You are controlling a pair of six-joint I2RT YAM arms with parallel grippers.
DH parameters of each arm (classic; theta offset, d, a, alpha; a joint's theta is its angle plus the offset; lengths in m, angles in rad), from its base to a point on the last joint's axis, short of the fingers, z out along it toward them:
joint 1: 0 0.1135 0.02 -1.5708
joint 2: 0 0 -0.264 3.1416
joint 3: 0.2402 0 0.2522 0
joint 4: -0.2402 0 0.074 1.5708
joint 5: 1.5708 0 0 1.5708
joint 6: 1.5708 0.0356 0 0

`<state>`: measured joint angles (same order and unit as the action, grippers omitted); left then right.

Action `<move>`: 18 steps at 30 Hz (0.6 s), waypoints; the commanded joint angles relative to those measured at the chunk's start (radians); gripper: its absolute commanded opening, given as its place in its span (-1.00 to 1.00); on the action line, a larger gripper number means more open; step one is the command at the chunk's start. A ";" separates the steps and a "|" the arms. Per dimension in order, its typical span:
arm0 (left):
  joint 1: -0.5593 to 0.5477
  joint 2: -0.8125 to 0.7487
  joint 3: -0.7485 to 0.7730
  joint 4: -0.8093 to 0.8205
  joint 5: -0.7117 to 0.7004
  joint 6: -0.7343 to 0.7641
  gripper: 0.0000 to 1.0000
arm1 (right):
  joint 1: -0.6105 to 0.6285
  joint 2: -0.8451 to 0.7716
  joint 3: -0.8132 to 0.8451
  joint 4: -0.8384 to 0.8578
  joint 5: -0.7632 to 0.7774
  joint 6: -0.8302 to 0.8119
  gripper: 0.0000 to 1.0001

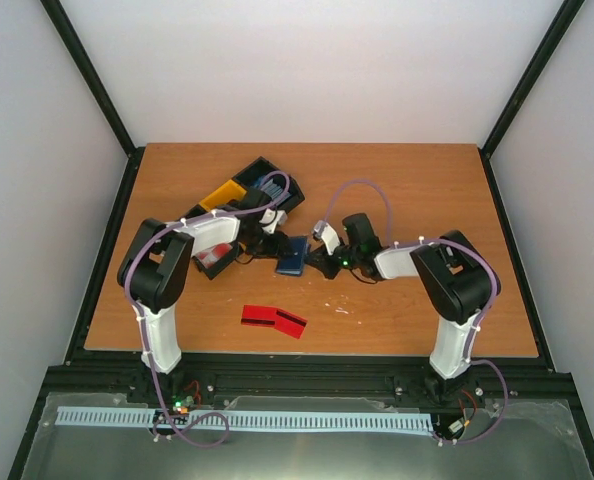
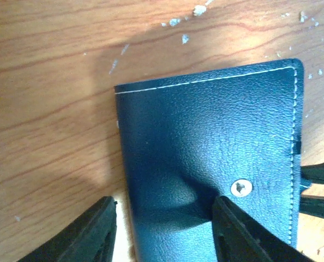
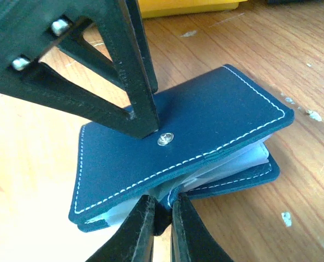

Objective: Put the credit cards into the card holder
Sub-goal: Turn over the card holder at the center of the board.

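Observation:
The card holder (image 1: 292, 256) is a navy wallet lying closed on the table, its snap stud facing up. My left gripper (image 1: 274, 238) is open over it (image 2: 205, 136). One left finger (image 2: 233, 229) presses on the cover beside the stud, and the other (image 2: 91, 232) is off the wallet's edge over the wood. My right gripper (image 3: 162, 218) is shut on the small tab at the wallet's edge (image 3: 205, 120), whose cover is slightly raised. Two overlapping red credit cards (image 1: 274, 319) lie near the front of the table, away from both grippers.
Black and yellow bins (image 1: 245, 190) stand behind the left arm, and the yellow one (image 3: 184, 6) shows in the right wrist view. A black bin with something red in it (image 1: 213, 259) sits under the left forearm.

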<state>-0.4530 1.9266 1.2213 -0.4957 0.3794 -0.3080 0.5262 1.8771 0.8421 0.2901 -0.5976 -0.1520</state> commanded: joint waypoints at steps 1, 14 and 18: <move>0.016 -0.004 -0.029 0.014 0.032 -0.038 0.03 | -0.009 -0.099 -0.045 0.152 -0.120 0.108 -0.94; 0.037 -0.057 -0.086 0.085 0.150 -0.084 0.13 | -0.028 -0.149 -0.132 0.350 -0.216 0.295 -0.94; 0.037 -0.065 -0.092 0.115 0.204 -0.087 0.14 | -0.028 -0.138 -0.139 0.348 -0.216 0.296 -0.94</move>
<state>-0.4160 1.8820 1.1313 -0.4343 0.5213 -0.3836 0.5022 1.7500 0.7139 0.5705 -0.7856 0.1234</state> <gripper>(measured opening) 0.568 0.036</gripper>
